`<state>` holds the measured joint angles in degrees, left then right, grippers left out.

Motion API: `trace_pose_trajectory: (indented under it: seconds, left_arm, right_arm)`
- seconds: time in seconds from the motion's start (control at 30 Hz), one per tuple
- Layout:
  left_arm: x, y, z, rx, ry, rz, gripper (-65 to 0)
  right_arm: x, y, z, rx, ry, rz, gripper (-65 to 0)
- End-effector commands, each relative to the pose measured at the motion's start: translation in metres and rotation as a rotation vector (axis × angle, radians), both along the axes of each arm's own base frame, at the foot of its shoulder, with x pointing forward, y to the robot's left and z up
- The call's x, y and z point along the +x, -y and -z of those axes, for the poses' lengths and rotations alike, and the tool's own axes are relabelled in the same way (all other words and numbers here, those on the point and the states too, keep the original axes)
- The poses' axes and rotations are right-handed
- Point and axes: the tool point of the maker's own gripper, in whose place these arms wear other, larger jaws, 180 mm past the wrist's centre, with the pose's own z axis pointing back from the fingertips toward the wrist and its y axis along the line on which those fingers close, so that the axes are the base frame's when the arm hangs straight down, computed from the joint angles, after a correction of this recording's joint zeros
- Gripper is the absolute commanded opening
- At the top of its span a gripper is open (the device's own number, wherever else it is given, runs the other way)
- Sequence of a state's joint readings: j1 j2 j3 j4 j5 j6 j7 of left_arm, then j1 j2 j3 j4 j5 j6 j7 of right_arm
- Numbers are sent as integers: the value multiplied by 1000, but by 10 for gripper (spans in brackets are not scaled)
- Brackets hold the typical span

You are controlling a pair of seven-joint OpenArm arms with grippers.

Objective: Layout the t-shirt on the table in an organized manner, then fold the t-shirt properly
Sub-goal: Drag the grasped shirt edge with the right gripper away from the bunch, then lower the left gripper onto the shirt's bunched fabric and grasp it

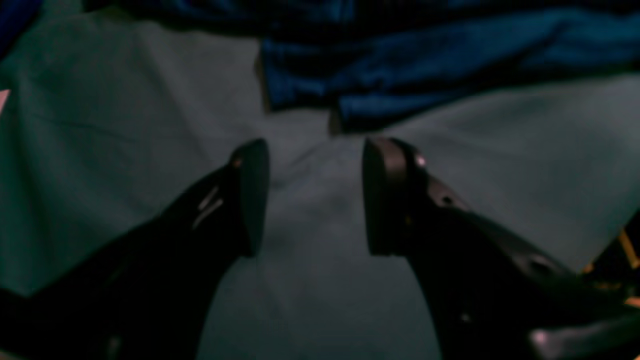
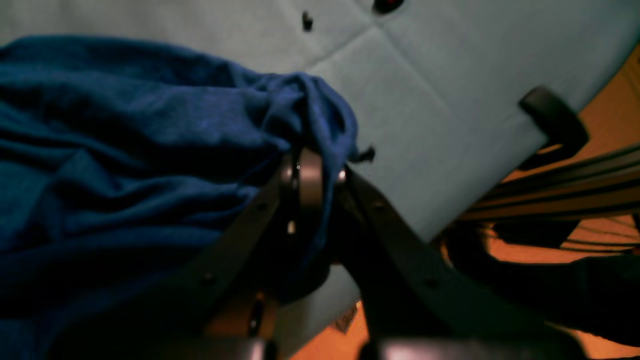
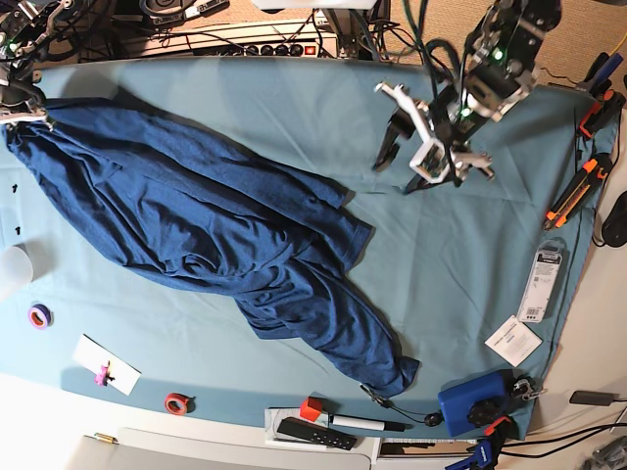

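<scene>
Beyond the t-shirt (image 3: 196, 225) hem's far side hovers the spread-jawed, empty left gripper (image 3: 416, 147); right gripper (image 2: 320, 175) pinches its opposite corner.

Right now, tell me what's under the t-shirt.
The t-shirt lies rumpled on the table, with teal cloth showing all around it. Whatever lies beneath its folds is covered and cannot be seen.

A robotics lab or workshop: a cloth-covered tabletop (image 3: 294, 108) edged with utility knives (image 3: 578, 191), tape rolls (image 3: 177, 402), a power strip (image 3: 269, 46) and tangled cables (image 3: 323, 24)
</scene>
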<state>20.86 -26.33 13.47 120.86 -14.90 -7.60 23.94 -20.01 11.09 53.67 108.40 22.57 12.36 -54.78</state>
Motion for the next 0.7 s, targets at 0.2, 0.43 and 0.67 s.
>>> trace_pose_trajectory:
  seconds: [0.2, 0.43, 0.67]
  left_arm:
    - [17, 14, 51, -135, -212, -37, -302]
    - [17, 42, 65, -260, -383, -38, -302]
    - [23, 61, 57, -335, -397, -51, -302]
  right_arm:
    - [11, -8, -10, -5, 21, -86, -407]
    - [11, -8, -10, 1, 20, -86, -407]
    - [11, -9, -9, 2, 19, -86, -407]
